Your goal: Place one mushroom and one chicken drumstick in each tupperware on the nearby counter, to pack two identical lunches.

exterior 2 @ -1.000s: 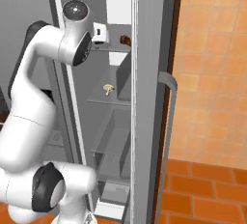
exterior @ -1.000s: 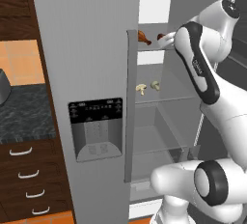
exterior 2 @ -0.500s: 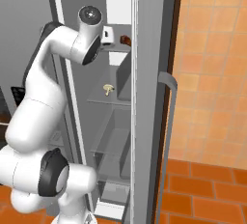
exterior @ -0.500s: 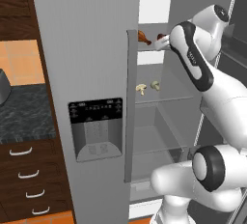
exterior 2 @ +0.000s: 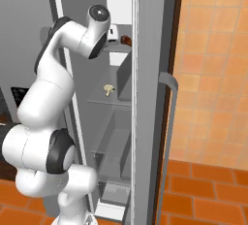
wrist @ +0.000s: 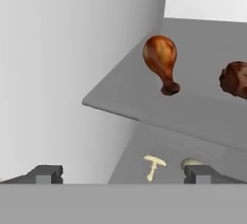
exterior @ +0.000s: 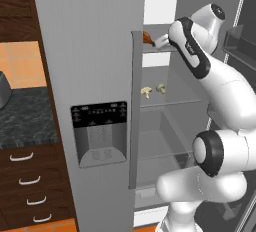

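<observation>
Two reddish-brown chicken drumsticks lie on the fridge's upper shelf: one (wrist: 161, 59) straight ahead of the hand, the other (wrist: 235, 78) at the right edge of the hand view. My gripper (wrist: 124, 175) is open with nothing between its fingers, a short way in front of the shelf. From the base views the hand (exterior: 162, 41) hovers just right of a drumstick (exterior: 148, 37) (exterior 2: 126, 40). Two beige mushrooms (exterior: 146, 91) (exterior: 161, 88) rest on the glass shelf below, seen too as mushroom (wrist: 153, 165) and mushroom (wrist: 191, 162). The tupperware are out of view.
The grey fridge door (exterior: 95, 76) with its dispenser panel (exterior: 100, 133) stands left of the open compartment. The marbled counter (exterior: 25, 121) with dark drawers (exterior: 25, 181) lies further left. An orange tiled wall (exterior 2: 213, 73) is at the right.
The arm has stretched further into the fridge, bringing the hand closer to the drumsticks on the upper shelf. The gripper stays open.
</observation>
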